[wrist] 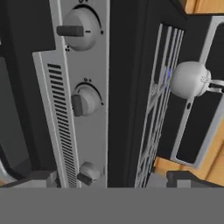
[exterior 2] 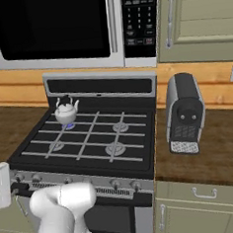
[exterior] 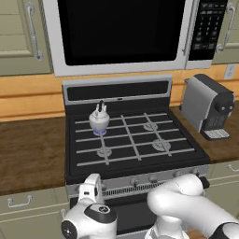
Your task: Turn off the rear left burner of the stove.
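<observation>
The stove (exterior: 116, 91) (exterior 2: 101, 85) has a black cooktop with grey grates. Its rear left burner (exterior: 99, 132) (exterior 2: 68, 126) glows blue under a small white kettle (exterior: 99, 117) (exterior 2: 65, 111) (wrist: 189, 80). My gripper (exterior: 93, 183) (exterior 2: 15, 187) (wrist: 113, 179) hangs in front of the left end of the stove's front panel, open, with nothing between its fingers. The hand view is rolled sideways and shows three round grey knobs in a column: one near the top (wrist: 81, 29), one in the middle (wrist: 85, 99), and one low down (wrist: 89, 173) closest to the fingertips. No finger touches a knob.
A grey coffee machine (exterior: 207, 107) (exterior 2: 184, 113) stands on the wooden counter (exterior: 28, 154) (exterior 2: 210, 146) right of the stove. A microwave (exterior: 121, 32) (exterior 2: 57, 24) hangs above it. More knobs (exterior: 152, 178) (exterior 2: 115, 183) line the panel to the right.
</observation>
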### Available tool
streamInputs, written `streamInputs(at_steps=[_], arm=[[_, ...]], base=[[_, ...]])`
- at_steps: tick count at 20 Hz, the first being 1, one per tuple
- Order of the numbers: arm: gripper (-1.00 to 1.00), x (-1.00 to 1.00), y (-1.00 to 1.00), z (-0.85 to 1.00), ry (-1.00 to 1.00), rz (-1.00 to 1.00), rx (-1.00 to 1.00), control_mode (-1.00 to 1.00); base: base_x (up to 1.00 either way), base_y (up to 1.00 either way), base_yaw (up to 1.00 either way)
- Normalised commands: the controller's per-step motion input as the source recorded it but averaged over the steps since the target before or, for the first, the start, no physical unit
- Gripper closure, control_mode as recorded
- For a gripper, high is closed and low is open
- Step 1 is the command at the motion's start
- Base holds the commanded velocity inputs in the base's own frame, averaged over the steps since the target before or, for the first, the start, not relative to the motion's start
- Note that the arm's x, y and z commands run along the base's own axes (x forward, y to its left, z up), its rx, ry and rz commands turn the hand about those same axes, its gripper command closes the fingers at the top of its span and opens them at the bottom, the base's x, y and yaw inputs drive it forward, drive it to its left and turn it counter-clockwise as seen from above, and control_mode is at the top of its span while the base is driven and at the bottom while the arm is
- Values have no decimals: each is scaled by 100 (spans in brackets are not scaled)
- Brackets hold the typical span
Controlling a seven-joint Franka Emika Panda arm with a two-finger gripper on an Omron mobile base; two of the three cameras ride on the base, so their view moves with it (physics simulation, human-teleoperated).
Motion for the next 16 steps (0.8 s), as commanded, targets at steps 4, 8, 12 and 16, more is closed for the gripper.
streamInputs(at_steps=[4, 8, 12, 16], arm=[[-100, 6, -10, -27, -2, 6, 0, -100], [-100, 2, -6, -41, -6, 7, 0, -100], [-100, 2, -16, -37, -13, 5, 0, -100], [-100, 26, -22, -24, -18, 3, 0, -100]], base=[[0, 0, 0], [0, 0, 0], [0, 0, 0], [0, 0, 0]])
